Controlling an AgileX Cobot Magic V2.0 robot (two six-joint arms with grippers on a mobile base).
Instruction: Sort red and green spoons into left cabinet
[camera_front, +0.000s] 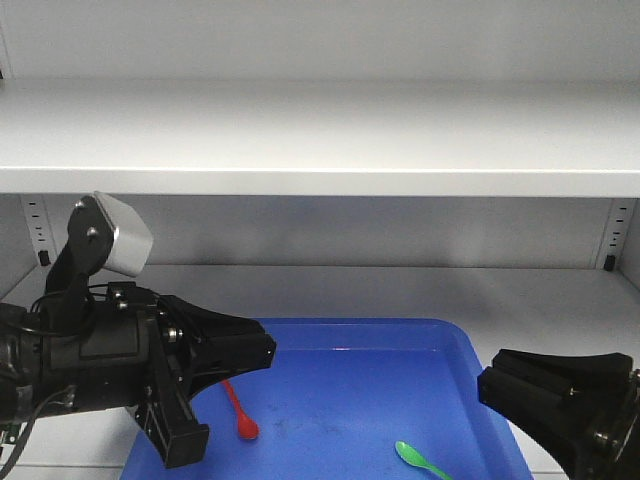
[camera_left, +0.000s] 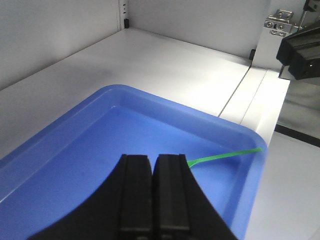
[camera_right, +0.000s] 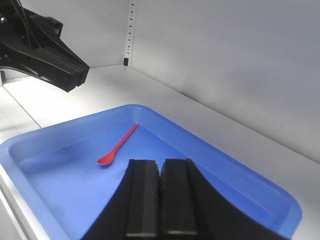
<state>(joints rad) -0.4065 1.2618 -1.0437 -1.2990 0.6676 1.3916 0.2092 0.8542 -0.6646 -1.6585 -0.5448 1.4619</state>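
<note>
From the front, the left pincer (camera_front: 235, 355) hangs closed and empty over the blue tray (camera_front: 460, 345), the red spoon (camera_front: 240, 412) just below it. The left wrist view shows the green spoon (camera_left: 225, 156) just beyond its tips. In the right wrist view, the right pincer (camera_right: 161, 172) looks closed, empty, red spoon ahead; both spoons probably await pickup in the blue tray.

No writing, label, brand, number or sign can be read in any of the three views. The shallow blue plastic tray (camera_front: 470, 360) and the pale grey-white metal cabinet shelf (camera_front: 320, 140) above it both show plain, unmarked surfaces.
</note>
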